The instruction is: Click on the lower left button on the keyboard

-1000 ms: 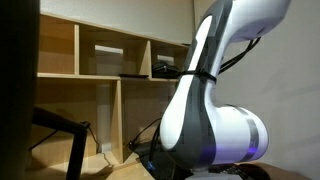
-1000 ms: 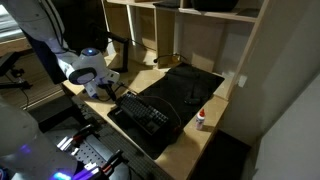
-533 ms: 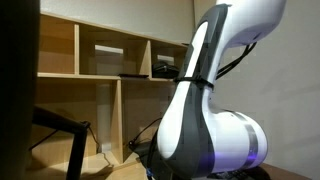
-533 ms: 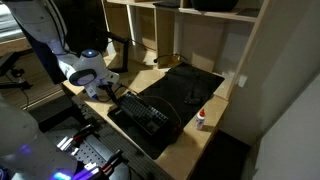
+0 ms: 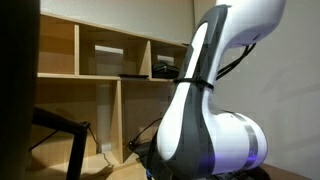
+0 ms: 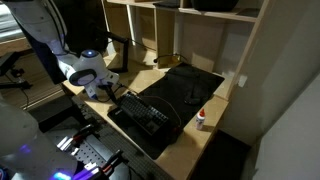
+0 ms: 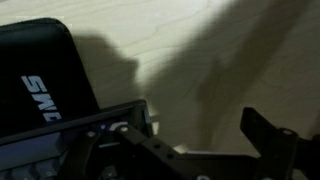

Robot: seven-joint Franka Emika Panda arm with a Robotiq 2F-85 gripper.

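The keyboard (image 6: 147, 116) is a low black slab lying on a larger black mat (image 6: 185, 85) on the wooden desk. My gripper (image 6: 103, 92) hangs just beyond the keyboard's end nearest the robot, close above the desk. In the wrist view the gripper (image 7: 195, 132) is open and empty over bare wood. The keyboard's corner (image 7: 60, 135) lies beside its left finger. The mat with white lettering (image 7: 40, 75) fills the upper left. The lower left key itself cannot be made out.
A small white bottle with a red cap (image 6: 201, 119) stands on the desk beside the mat. Wooden shelves (image 6: 190, 30) rise behind the desk. The robot's white arm (image 5: 210, 110) blocks most of an exterior view, with shelves (image 5: 100, 60) behind it.
The arm shifted slightly between one second ago and half a second ago. Since then nothing has visibly moved.
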